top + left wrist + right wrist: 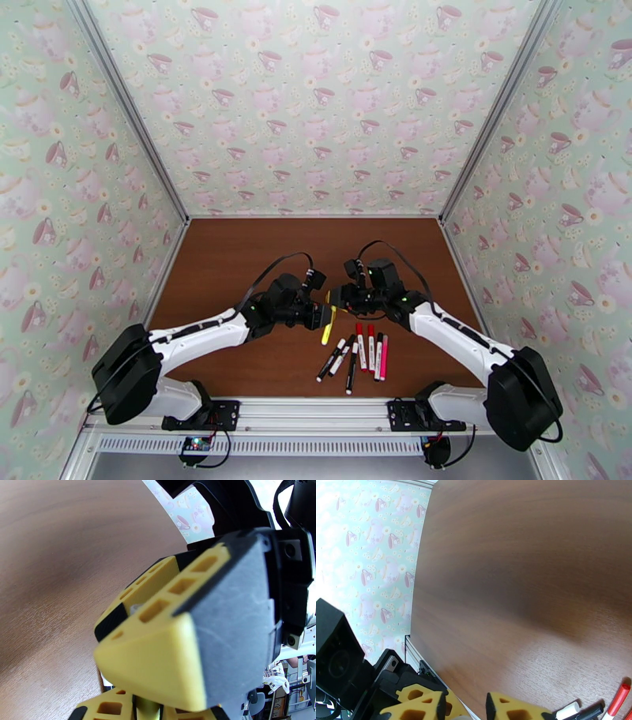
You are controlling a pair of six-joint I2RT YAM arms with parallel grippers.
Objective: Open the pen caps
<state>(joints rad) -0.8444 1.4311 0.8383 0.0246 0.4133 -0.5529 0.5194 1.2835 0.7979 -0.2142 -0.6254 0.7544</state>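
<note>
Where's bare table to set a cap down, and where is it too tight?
Bare: the far half of the table, from the held yellow pen back to the rear wall, and the near-left patch between the left arm and the front rail. Crowded: the row of pens right of centre.

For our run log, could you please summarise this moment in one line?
left gripper: shut on yellow pen | right gripper: at pen's far end, grip unclear | other pens: lying on table
</note>
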